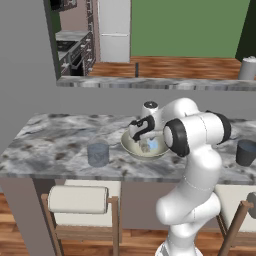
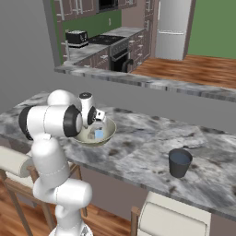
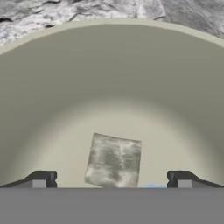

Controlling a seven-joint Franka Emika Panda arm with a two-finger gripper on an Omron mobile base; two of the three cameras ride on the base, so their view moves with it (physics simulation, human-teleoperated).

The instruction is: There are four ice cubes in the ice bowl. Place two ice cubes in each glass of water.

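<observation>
The two-finger gripper (image 3: 111, 181) hangs inside the wide beige-olive ice bowl (image 3: 109, 65) with jaws spread, a grey translucent ice cube (image 3: 113, 161) lying between its fingertips. The left base view shows a blue-grey glass tumbler (image 1: 98, 154) beside the bowl; the right base view shows a dark tumbler (image 2: 179, 162) well apart on the marble counter (image 2: 138, 152).

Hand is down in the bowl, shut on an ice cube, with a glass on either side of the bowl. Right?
Not quite. The hand is open: in the hand view its fingertips stand wide apart either side of an ice cube, not touching it. It is in the bowl, with the glasses either side.
</observation>
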